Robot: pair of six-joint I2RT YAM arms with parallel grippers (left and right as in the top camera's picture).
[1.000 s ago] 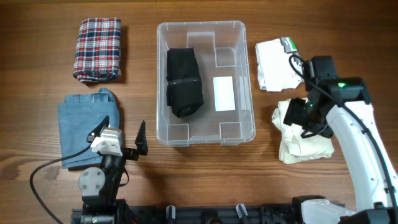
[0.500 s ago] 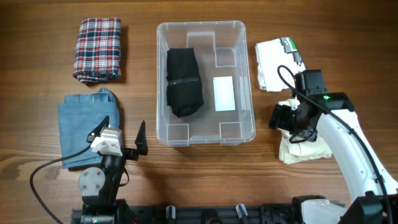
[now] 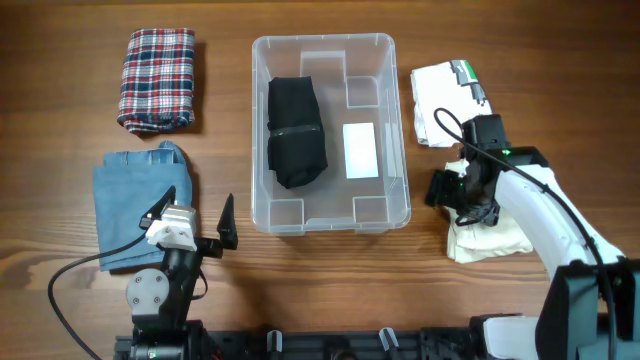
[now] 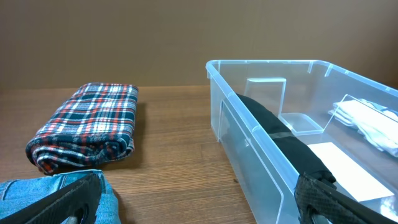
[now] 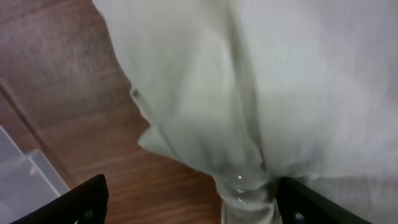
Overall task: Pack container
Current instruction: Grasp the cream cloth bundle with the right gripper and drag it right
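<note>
The clear container (image 3: 320,39) stands mid-table with a folded black garment (image 3: 295,132) along its left side and a white label (image 3: 360,150) on its base. My right gripper (image 3: 452,190) hangs open over the left edge of a crumpled cream garment (image 3: 492,232). In the right wrist view a fold of that cream garment (image 5: 249,93) lies between the spread fingers (image 5: 87,199), not pinched. My left gripper (image 3: 195,215) rests open near the table's front, nothing between its fingers (image 4: 62,202). The container's wall (image 4: 249,134) is just to its right.
A folded plaid cloth (image 3: 157,78) lies at the back left and folded jeans (image 3: 135,205) in front of it, under the left gripper's left finger. A white garment with a tag (image 3: 445,100) lies right of the container, behind the cream one.
The right gripper has shifted left and lower onto the cream garment's left edge, and its fingers have spread wider. The left arm has not moved.
</note>
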